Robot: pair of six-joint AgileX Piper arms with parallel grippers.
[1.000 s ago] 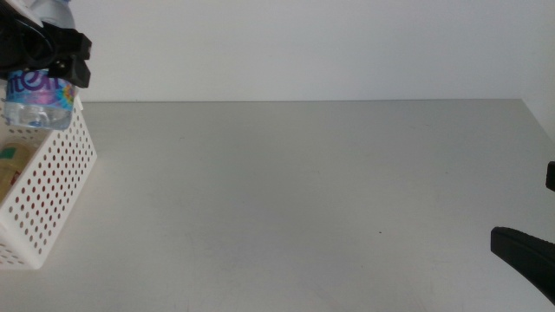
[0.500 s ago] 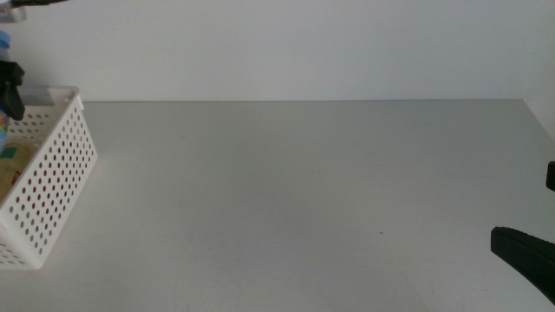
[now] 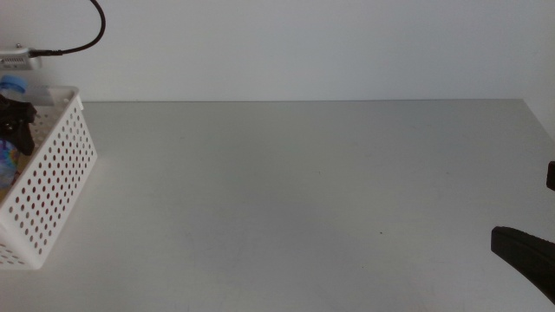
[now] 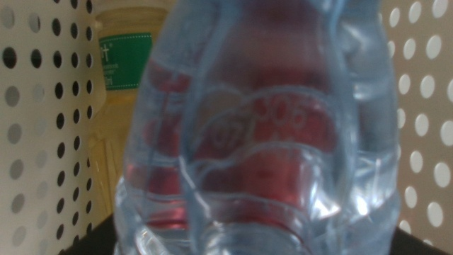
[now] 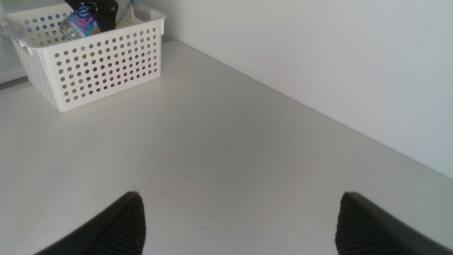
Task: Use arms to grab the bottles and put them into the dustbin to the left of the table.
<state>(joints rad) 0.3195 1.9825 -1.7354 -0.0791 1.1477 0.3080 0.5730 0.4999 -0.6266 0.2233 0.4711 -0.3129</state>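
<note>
Your worktop (image 3: 303, 191) carried only the white dustbin (image 3: 54, 178) at its left end. Inside lay the yellow tea bottle (image 4: 124, 92) and the red can (image 4: 248, 152). Your left tool (image 3: 16, 121) had sunk into the dustbin since half a second earlier, gripping the water bottle (image 4: 262, 142). Your right tool (image 5: 237, 212) waited with jaws wide, holding nothing.

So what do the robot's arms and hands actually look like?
All black. The right hand has two dark, matte, wedge-shaped fingers. The left hand is a black blocky shape at the white dustbin, with a thin black cable looping above.
</note>
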